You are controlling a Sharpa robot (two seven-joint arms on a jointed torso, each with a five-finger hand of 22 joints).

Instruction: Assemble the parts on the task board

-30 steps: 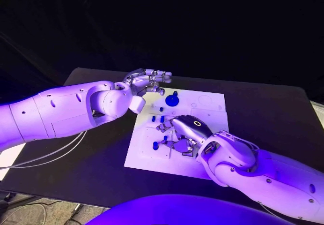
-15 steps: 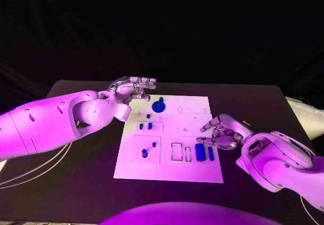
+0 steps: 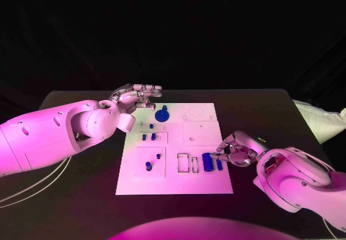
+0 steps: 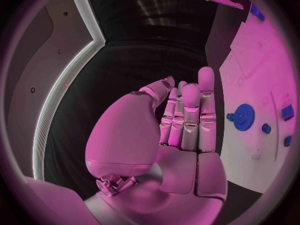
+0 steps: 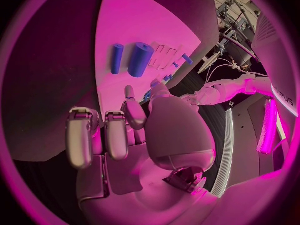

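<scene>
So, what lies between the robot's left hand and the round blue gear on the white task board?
In the head view, only bare white task board separates the left hand from the round blue gear; no other part lies there.

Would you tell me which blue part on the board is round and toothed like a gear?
The gear at the board's far end, by the left hand; the others are plain pegs and bars.

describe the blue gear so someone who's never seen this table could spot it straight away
Start at the white task board in the middle of the black table, and go to its far edge, the side nearest the left hand. The blue gear lies there, just beside that hand's fingers. It is the only round, toothed disc; the other blue parts are small pegs or cylinders lying on their sides nearer the robot.
</scene>
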